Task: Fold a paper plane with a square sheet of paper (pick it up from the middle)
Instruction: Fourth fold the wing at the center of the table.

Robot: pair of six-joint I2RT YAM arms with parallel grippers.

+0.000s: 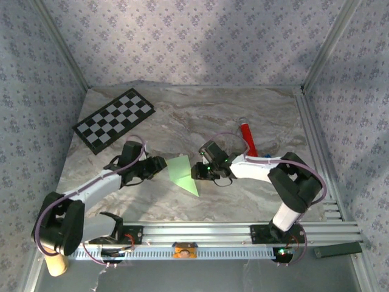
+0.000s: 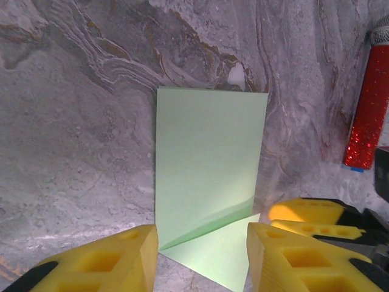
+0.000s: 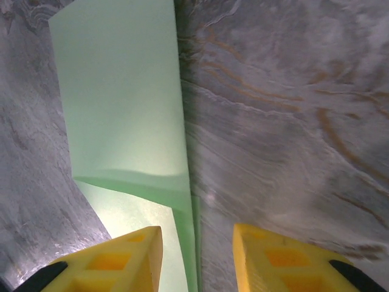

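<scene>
**A:** Left claw [image 2: 202, 258]: jaws apart, nothing clamped. Right claw [image 3: 197, 258]: same, yellow fingers parted, no grip.

**B:** Where's the paper?

**A:** The green sheet [image 1: 182, 173] lies mid-tabletop, right between the two claws. It's partly folded, with a flap laid over and a darker crease band across the near end in both wrist views. One corner pokes into the left claw's gap. One long edge runs up between the right claw's fingers.

**B:** What's the step?

**A:** My read is that they're setting a fold. There's no dart shape yet, so plenty is left.

**B:** How to do it well?

**A:** Pin the sheet with one claw and work it with the other, never both pulling. Line the flap's edge up with the edge beneath it before pressing. Then press down along the crease from one end to the other, not in the middle first. If lifting, close on the fold line itself so both layers are taken together. Use a light squeeze, because thin paper dents.

**B:** Any risks around it?

**A:** The marbled tabletop [image 1: 182, 121] looks slick, so the sheet will likely skate if pushed sideways. The red glitter tube [image 1: 246, 137] sits beyond the right claw, apart from the sheet, so watch the arm's swing there. The checkerboard [image 1: 114, 120] is at the far left, well apart and no bother.
</scene>
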